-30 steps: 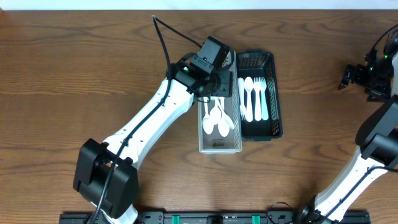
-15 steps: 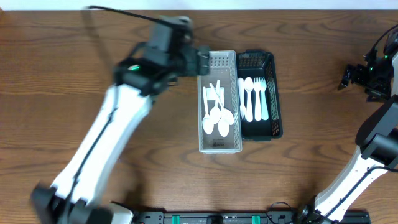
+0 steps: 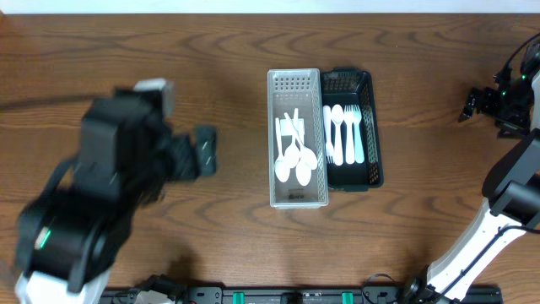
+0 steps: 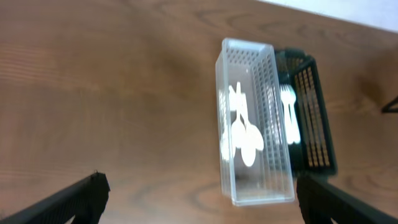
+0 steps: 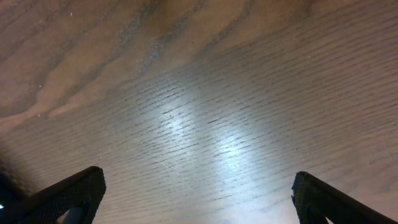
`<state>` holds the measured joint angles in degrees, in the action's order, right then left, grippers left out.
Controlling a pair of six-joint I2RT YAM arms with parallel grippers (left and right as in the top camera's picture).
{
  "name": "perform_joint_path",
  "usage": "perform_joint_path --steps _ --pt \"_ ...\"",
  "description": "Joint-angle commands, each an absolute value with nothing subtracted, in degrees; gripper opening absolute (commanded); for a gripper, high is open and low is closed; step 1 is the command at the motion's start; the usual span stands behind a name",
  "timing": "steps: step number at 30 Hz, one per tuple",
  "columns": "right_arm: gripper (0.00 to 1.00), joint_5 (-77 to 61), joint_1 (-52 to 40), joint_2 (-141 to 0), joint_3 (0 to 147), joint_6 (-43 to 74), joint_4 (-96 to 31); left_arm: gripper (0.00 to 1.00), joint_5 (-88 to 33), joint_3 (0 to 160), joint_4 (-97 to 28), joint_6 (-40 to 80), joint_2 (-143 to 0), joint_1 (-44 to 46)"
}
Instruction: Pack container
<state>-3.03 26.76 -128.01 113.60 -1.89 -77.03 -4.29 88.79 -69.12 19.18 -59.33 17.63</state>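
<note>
**Both hands wide and empty; the clear container lies mid-counter with spoons inside.**

Nearest you, the left arm (image 3: 93, 211) is a blur over the left side of the counter (image 3: 211, 245). Your left hand (image 3: 205, 150) is spread wide with nothing between its fingers, and it is well apart from the containers. Beyond it, the clear container (image 3: 296, 196) lies lengthwise at mid-counter, with white spoons (image 3: 295, 165) heaped in it, bowls toward you. Just beside it on the right sits the black basket (image 3: 374, 127), holding white cutlery (image 3: 344, 135) in a row, forks among them. Farthest off, at the right edge, your right hand (image 3: 472, 103) is spread just as wide, holding nothing, and its wrist view shows only bare wood below.
</note>
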Motion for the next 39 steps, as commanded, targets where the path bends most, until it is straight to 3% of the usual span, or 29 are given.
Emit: perform_joint_path --steps 1,11,28,32,39 --pt "0.99 -3.2 26.9 -127.6 113.6 -1.1 -77.1 0.98 -3.4 89.2 -73.4 24.0 -54.0 17.4" --pt "0.99 -3.2 26.9 -127.6 113.6 -1.1 -77.1 0.98 -3.4 89.2 -81.4 26.5 -45.7 17.4" --pt "0.99 -3.2 27.0 -127.6 113.6 -1.1 -77.1 0.98 -3.4 88.8 -88.0 25.1 -45.5 17.4" --pt "0.99 -3.2 27.0 -127.6 113.6 -1.1 -77.1 0.98 -3.4 87.2 -83.5 24.3 -44.4 16.2" --pt "0.99 -3.2 26.9 -127.6 113.6 -1.1 -77.1 0.98 -3.4 74.4 -62.2 12.6 -33.0 10.0"
